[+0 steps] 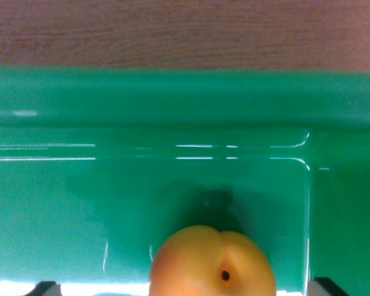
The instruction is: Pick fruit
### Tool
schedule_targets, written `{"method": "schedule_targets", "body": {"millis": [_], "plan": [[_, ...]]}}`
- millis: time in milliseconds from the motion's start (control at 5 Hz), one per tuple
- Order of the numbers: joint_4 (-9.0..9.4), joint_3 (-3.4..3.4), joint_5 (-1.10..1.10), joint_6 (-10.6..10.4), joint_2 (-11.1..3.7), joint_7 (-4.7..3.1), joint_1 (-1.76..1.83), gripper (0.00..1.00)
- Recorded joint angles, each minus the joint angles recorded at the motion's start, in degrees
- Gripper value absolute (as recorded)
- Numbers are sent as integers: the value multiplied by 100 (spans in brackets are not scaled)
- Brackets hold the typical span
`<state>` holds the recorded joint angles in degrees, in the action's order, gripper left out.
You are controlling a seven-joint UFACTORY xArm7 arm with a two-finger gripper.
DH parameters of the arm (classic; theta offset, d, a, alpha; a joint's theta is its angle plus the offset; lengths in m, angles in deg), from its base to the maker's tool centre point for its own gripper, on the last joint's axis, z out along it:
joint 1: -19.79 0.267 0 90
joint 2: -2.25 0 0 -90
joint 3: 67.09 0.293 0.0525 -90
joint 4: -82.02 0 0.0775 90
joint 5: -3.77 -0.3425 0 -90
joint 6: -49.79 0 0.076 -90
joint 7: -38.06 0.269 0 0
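Fruit (pixel 213 264): orange, peach-like, with a crease and a dark stem pit, sits at the bottom centre of the wrist view, inside a glossy green tray (pixel 172 111). Beyond the tray's far rim lies the wooden desk (pixel 185 31). Tool: only dark tips at the bottom corners; it is open.

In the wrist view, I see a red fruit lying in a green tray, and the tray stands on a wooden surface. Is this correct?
Not quite: the fruit is orange, like a peach or apricot, not red, as the wrist view shows. The rest holds: it lies in a green tray, and a wooden surface shows beyond the tray's far rim.
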<state>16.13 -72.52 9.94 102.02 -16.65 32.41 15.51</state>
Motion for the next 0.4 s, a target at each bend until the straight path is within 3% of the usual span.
{"method": "schedule_targets", "body": {"millis": [200, 400], "plan": [[126, -28, 9, -207, -84, -1, -27, 0], [126, -28, 9, -207, -84, -1, -27, 0]]}}
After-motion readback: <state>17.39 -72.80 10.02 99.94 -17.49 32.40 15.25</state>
